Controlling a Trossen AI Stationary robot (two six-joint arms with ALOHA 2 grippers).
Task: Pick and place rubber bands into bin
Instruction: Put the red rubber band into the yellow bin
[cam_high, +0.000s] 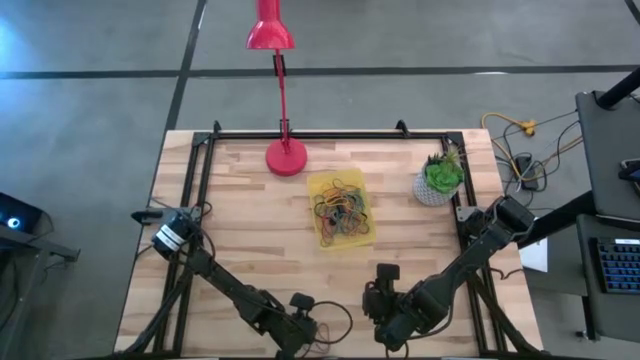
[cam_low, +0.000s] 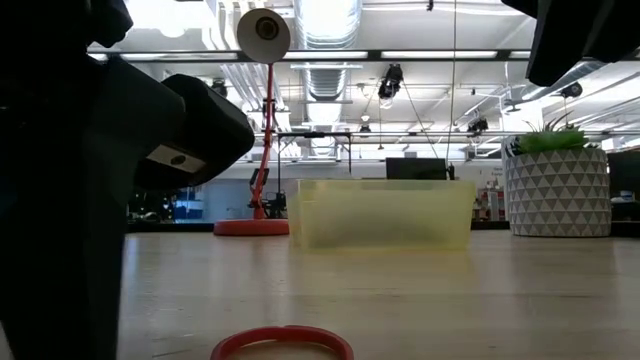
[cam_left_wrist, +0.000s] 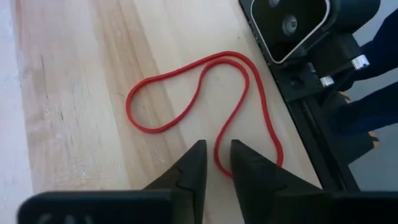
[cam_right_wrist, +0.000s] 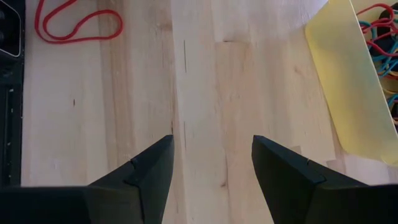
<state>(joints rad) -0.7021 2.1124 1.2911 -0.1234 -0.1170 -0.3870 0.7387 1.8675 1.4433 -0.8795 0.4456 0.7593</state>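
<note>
High view: wooden tabletop (cam_high: 250, 230) framed in black rails, no brand, label or readable writing anywhere. At the far edge, red lamp (cam_high: 284, 150) on its round base; to the right of it, white pot with a green plant (cam_high: 440, 180). Between them, slightly nearer, yellow bin (cam_high: 342, 210) holding a tangle of rubber bands (cam_high: 340, 205) in red, blue, green and yellow. Left end effector (cam_left_wrist: 216, 163) low at the near edge, fingers narrowed to a slim gap straddling one strand of a red rubber band (cam_left_wrist: 205, 93) lying flat on the wood; whether gripped, cannot tell. Right end effector (cam_right_wrist: 211, 155) just beside it at the near edge, released, fingers half open over bare wood, nothing between them, bin corner off to one side.
</note>
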